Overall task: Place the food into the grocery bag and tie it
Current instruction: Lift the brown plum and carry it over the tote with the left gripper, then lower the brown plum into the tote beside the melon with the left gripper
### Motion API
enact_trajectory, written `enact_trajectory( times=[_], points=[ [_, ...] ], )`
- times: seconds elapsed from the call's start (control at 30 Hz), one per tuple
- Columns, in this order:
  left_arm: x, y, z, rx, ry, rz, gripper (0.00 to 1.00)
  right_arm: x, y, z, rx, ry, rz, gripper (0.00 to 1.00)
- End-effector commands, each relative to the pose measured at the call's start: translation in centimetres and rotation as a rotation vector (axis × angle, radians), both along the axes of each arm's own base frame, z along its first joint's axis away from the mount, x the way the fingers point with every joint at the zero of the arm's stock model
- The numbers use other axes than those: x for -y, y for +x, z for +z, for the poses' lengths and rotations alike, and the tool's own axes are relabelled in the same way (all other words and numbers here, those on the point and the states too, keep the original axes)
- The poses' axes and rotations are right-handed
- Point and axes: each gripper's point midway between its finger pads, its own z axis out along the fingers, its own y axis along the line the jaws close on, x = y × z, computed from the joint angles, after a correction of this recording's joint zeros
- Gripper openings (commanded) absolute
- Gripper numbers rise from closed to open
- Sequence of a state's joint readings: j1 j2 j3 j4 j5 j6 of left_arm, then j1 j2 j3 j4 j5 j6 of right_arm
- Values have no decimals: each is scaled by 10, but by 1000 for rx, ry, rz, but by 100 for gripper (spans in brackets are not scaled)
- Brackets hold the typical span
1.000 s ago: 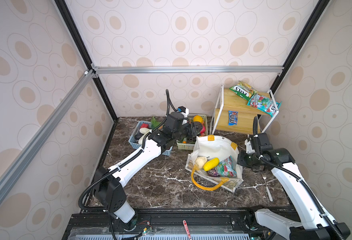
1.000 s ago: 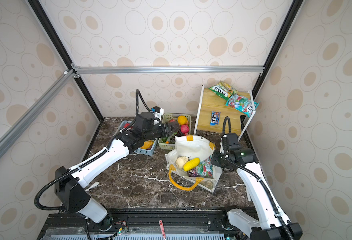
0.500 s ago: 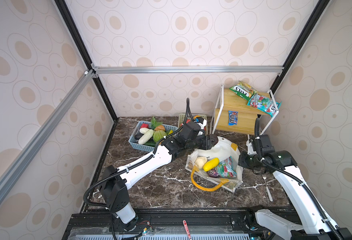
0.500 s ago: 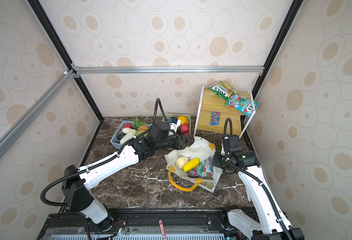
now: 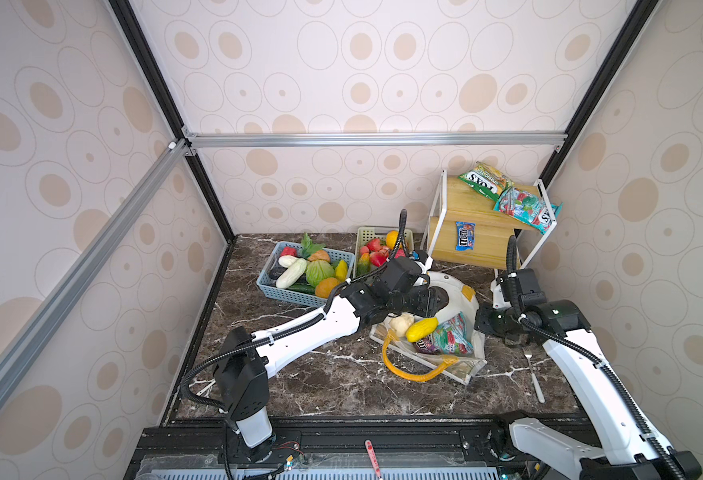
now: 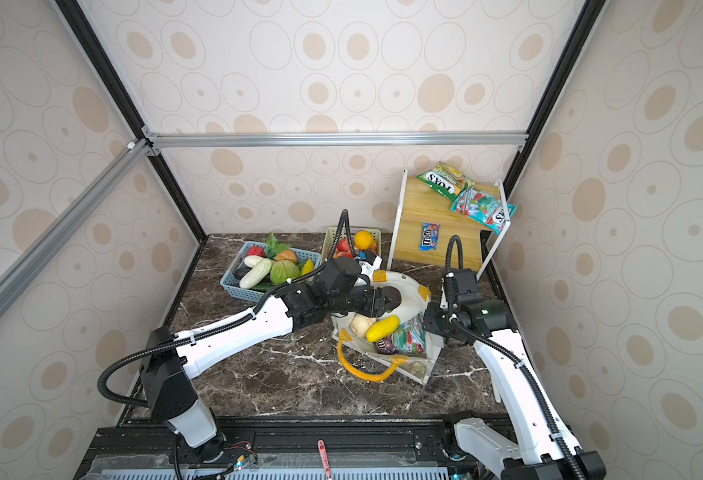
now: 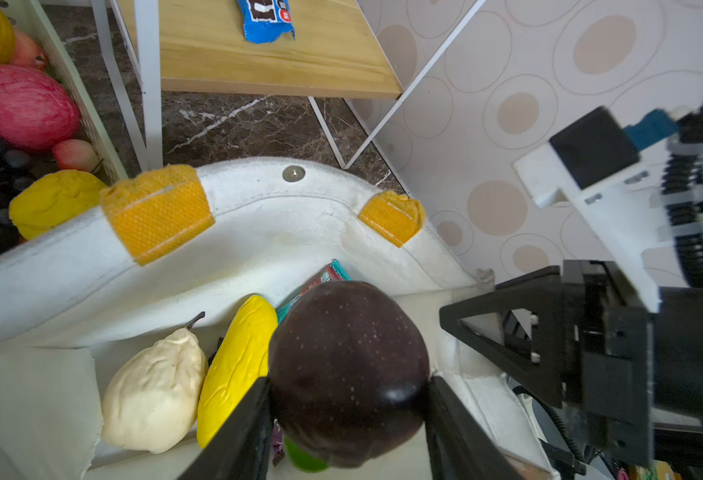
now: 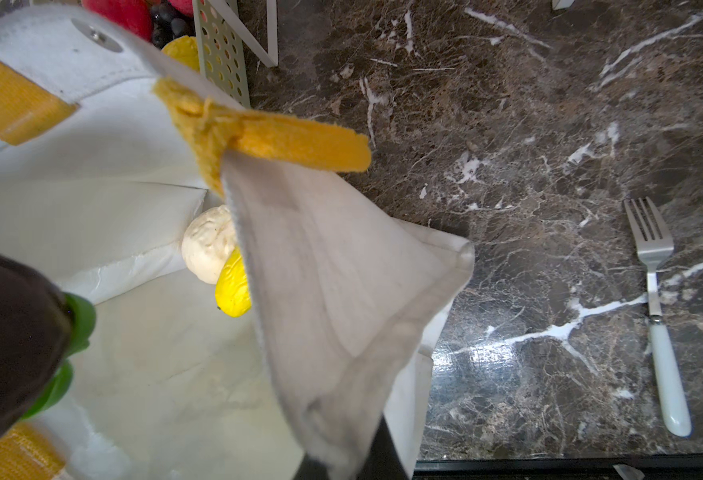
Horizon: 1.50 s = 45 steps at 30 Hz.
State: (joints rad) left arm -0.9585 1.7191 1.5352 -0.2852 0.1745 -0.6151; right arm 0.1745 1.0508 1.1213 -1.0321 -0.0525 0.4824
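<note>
Left claw (image 7: 345,380) grips mangosteen (image 7: 347,349) over grocery bag (image 7: 258,232).

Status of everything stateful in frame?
grocery bag, open, untied
left gripper, gripping the dark mangosteen over the bag mouth
right gripper, shut on the bag's side wall, holding it up
dark mangosteen, held, not released
yellow piece, lying in the bag
front handle, loose, untied
</note>
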Motion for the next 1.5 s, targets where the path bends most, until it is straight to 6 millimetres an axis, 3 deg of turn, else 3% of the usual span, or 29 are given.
enact_trajectory(
  times=[0.0,0.3,0.77,1.0,1.47],
  points=[
    [5,-1,-5,22,43,-16,56,0,-2,1,-4,2,-8,9],
    [18,-2,-32,19,105,-43,56,2,-2,3,6,3,-23,9],
    [24,7,-93,-5,228,-39,57,0,-3,-2,3,23,-39,9],
    [23,9,-125,-28,282,-34,58,1,-6,-4,-1,24,-42,9],
    [13,14,-170,-41,388,-7,61,1,-4,-6,-6,22,-46,9]
  ],
)
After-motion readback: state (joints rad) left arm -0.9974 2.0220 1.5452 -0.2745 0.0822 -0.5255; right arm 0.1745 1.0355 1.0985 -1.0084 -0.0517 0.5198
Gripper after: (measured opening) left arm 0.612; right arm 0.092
